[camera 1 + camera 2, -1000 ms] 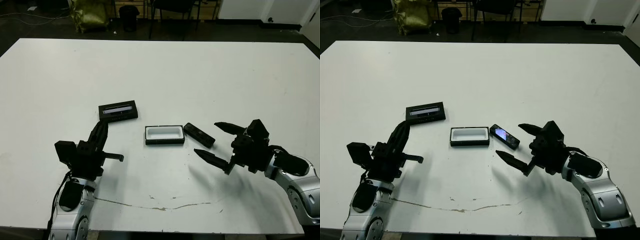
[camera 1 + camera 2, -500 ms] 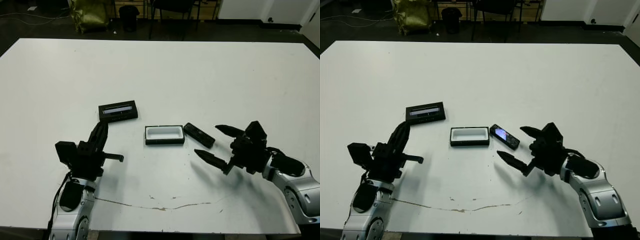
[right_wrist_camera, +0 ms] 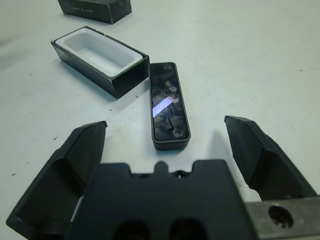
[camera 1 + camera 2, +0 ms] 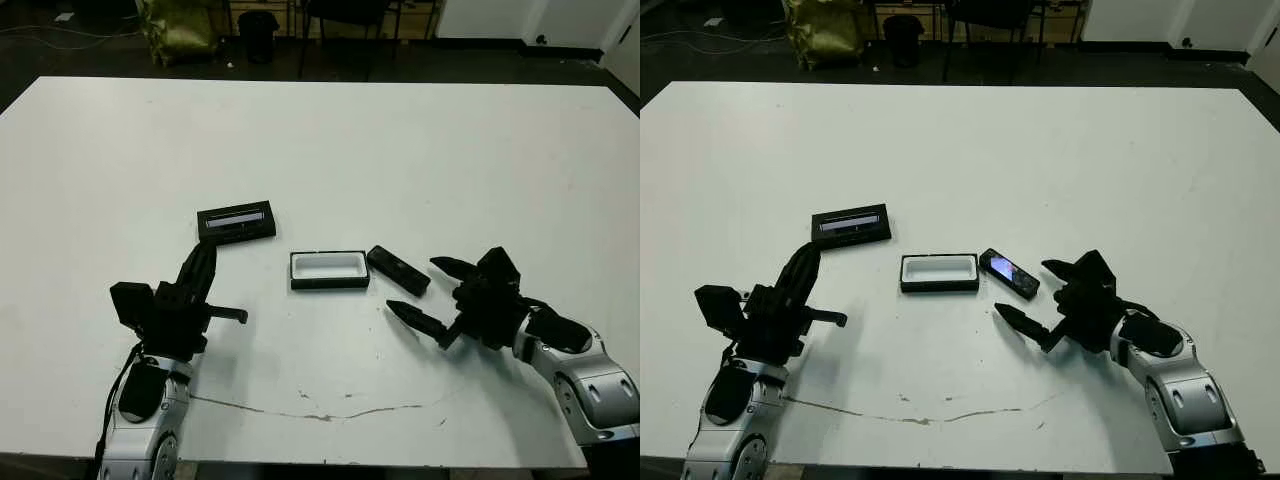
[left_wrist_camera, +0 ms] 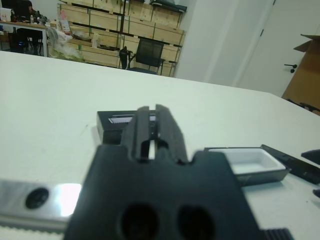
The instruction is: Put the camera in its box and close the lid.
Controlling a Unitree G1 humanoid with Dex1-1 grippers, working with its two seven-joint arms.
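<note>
The camera (image 4: pixel 398 270), a slim black bar, lies flat on the table just right of the box (image 4: pixel 328 269), a white-lined tray with nothing in it. The lid (image 4: pixel 237 221), black with a pale strip, rests farther left and back. My right gripper (image 4: pixel 410 283) is open, low over the table, one finger on each side of the camera's near end; the right wrist view shows the camera (image 3: pixel 170 105) between the spread fingers, untouched. My left gripper (image 4: pixel 204 254) is shut on nothing and points at the lid (image 5: pixel 112 120) from a short way in front of it.
A thin crack line (image 4: pixel 320 415) runs across the table near the front edge. Chairs and a dark bin (image 4: pixel 258 20) stand on the floor beyond the far edge.
My right gripper has moved a little left and down toward the camera, still open. The left arm, box, lid and camera have not moved.
</note>
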